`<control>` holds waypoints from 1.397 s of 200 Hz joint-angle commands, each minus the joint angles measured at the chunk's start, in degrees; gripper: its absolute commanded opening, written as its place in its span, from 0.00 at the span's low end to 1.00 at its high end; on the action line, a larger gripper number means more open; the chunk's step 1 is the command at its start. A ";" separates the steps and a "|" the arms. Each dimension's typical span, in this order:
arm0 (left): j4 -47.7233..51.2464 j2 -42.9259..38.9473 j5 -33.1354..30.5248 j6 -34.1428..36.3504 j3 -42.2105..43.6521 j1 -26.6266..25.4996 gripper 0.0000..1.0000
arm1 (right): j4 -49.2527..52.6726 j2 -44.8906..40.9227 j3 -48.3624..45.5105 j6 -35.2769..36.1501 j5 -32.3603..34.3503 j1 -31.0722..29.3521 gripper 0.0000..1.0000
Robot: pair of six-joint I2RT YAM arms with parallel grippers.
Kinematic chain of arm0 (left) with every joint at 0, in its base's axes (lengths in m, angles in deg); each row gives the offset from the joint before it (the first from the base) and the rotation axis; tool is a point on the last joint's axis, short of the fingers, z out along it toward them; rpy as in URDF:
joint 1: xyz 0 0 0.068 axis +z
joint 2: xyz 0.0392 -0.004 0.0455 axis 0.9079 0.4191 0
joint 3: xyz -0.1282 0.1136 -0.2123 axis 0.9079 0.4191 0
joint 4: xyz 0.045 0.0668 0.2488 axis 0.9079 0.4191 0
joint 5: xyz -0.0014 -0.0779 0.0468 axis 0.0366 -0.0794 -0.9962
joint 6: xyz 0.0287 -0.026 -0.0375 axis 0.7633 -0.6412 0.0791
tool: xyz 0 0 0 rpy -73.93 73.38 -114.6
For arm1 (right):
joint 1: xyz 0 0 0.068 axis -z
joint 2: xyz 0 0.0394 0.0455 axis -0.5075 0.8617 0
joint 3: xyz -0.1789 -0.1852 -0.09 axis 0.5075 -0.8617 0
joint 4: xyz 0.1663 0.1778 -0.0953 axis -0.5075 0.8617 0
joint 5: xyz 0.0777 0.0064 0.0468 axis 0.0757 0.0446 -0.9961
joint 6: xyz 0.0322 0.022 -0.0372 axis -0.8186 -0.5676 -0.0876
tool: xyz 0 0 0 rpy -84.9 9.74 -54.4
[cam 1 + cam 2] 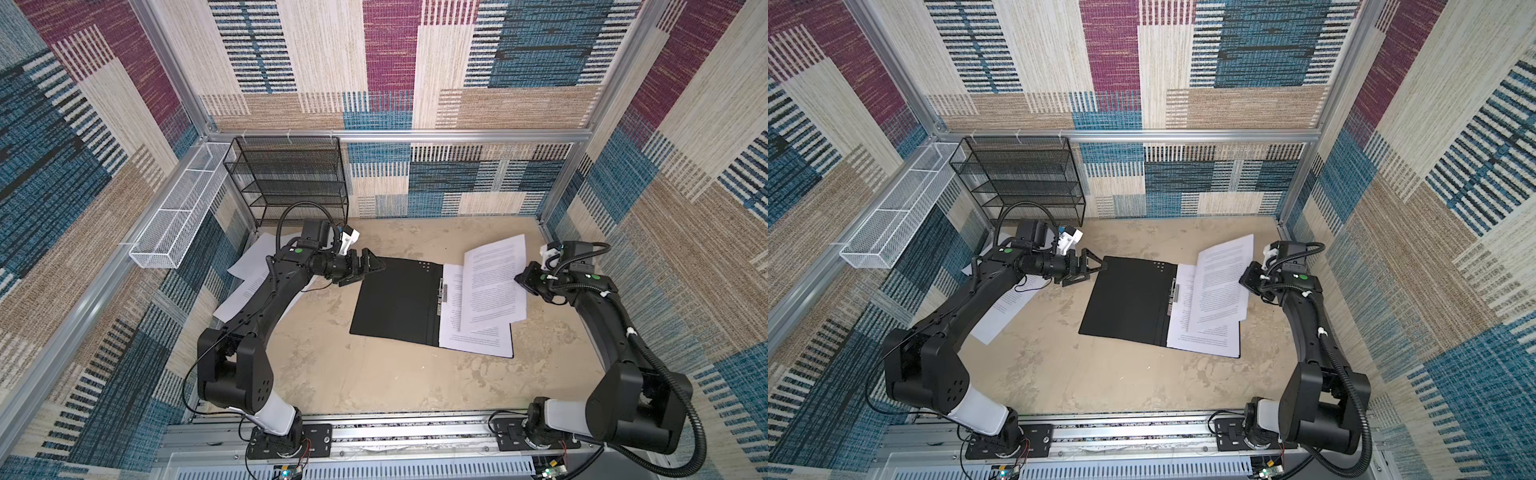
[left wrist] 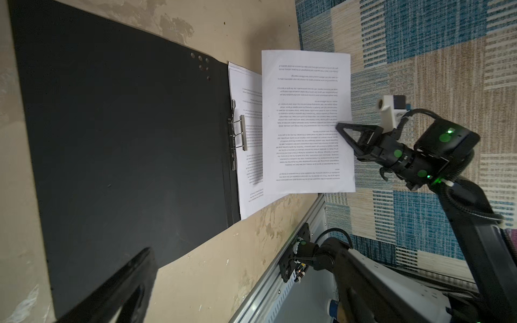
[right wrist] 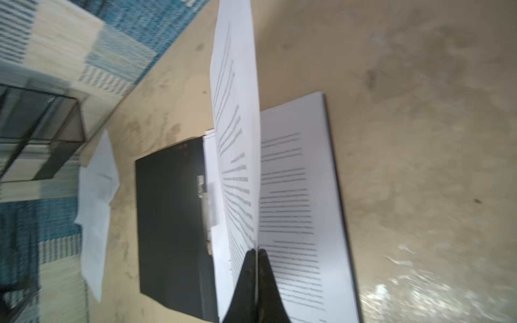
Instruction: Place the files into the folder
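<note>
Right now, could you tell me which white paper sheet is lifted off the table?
The printed white paper sheet pinched in the right gripper; the other sheets lie flat.

The left arm reaches forward and inward from its base with the elbow bent, and the left hand hangs above the surface, pointing toward the middle, jaws spread wide with nothing between them. The right arm rises from its base and bends inward, the right hand lifted, jaws pressed together on the edge of a printed sheet
</note>
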 commanded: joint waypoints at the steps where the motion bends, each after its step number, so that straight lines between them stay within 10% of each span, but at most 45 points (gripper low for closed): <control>1: -1.45 0.03 2.57 -1.90 0.06 0.03 0.99 | 0.98 2.30 -0.91 3.32 5.99 0.38 0.00; 279: -8.88 4.38 10.39 -8.45 3.44 -0.40 0.99 | -12.59 11.71 -7.18 -0.84 -7.47 -4.99 0.00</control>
